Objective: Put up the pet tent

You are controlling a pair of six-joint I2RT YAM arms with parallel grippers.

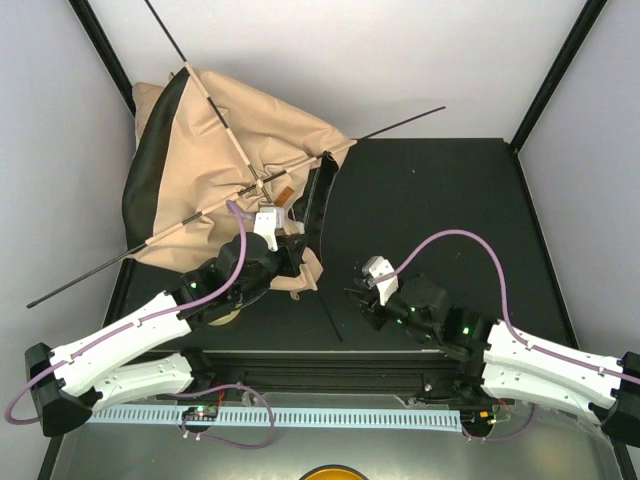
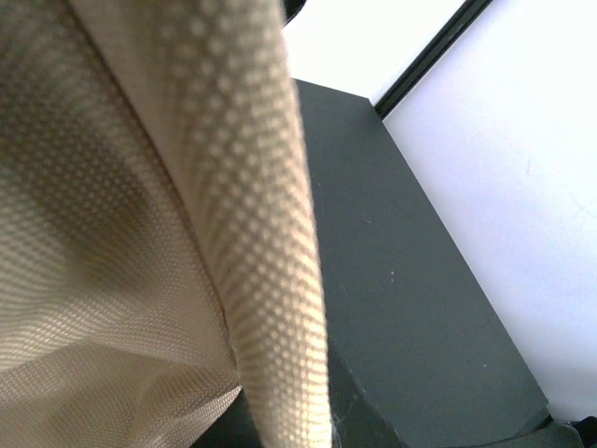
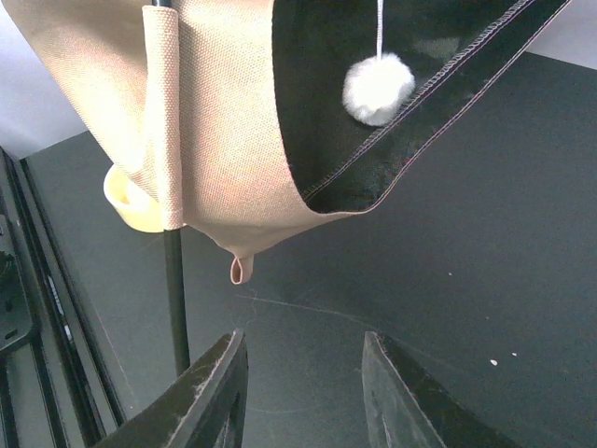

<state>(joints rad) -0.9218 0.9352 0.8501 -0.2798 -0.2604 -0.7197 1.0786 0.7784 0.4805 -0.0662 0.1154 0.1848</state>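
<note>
Looking down from above, we find the tan canvas pet tent (image 1: pixel 215 150) with black lining bunched in the far left corner of the dark worktop (image 1: pixel 450 200), slumped against the left wall. The left tool (image 1: pixel 272 228) is buried in its near right edge, closed on the canvas; in its wrist view the woven pole sleeve fills the picture. The right tool (image 1: pixel 358 297) sits apart, to the right of the tent's black-lined edge, its jaws partly apart and empty above bare worktop. From its wrist view a tent corner hangs in front and above, with a white fluffy pom-pom (image 3: pixel 378 87) dangling against the lining. A small brown label patch (image 1: pixel 285 190) shows near the pole crossing; we cannot read any writing. The thin black crossing poles (image 1: pixel 400 122) form an X: one runs near left to far right, the other far left toward the near middle.
</note>
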